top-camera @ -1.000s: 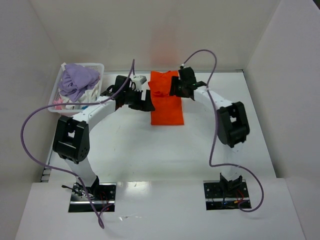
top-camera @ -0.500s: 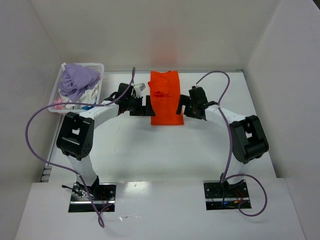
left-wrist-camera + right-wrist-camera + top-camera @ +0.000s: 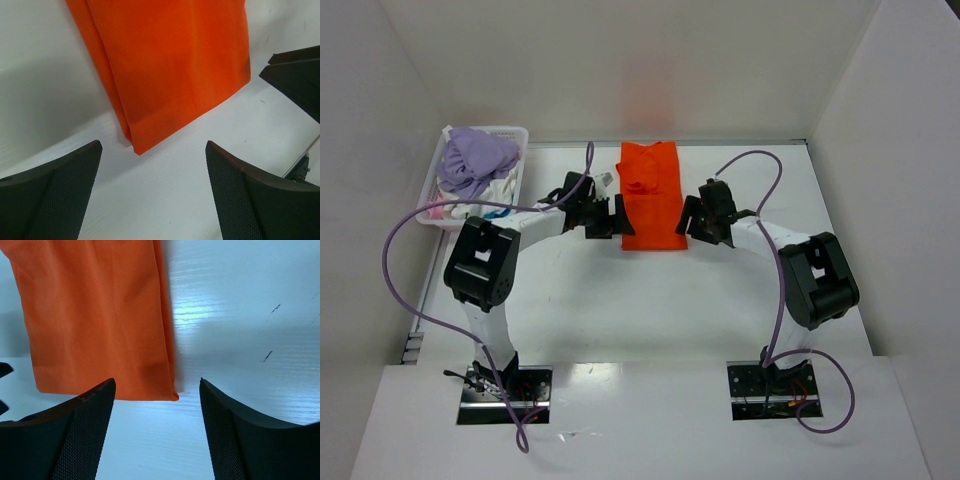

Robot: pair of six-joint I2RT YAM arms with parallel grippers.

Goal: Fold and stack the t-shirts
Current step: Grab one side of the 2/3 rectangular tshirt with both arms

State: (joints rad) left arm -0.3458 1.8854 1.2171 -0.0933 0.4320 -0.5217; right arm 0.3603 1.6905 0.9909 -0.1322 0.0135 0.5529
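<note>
Step in hand, by the look of it: lengthwise fold done, crosswise fold pending. Orange t-shirt lies as a narrow strip at far centre of desk. Left tool and right tool: both wide, empty, one at each near corner. Next move likely: pinch corners, carry hem away. Basket contents tangled, uncountable.

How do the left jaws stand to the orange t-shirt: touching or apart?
Apart. The left wrist view shows a strip of bare table between the near corner of the orange t-shirt and both open left jaws.
</note>
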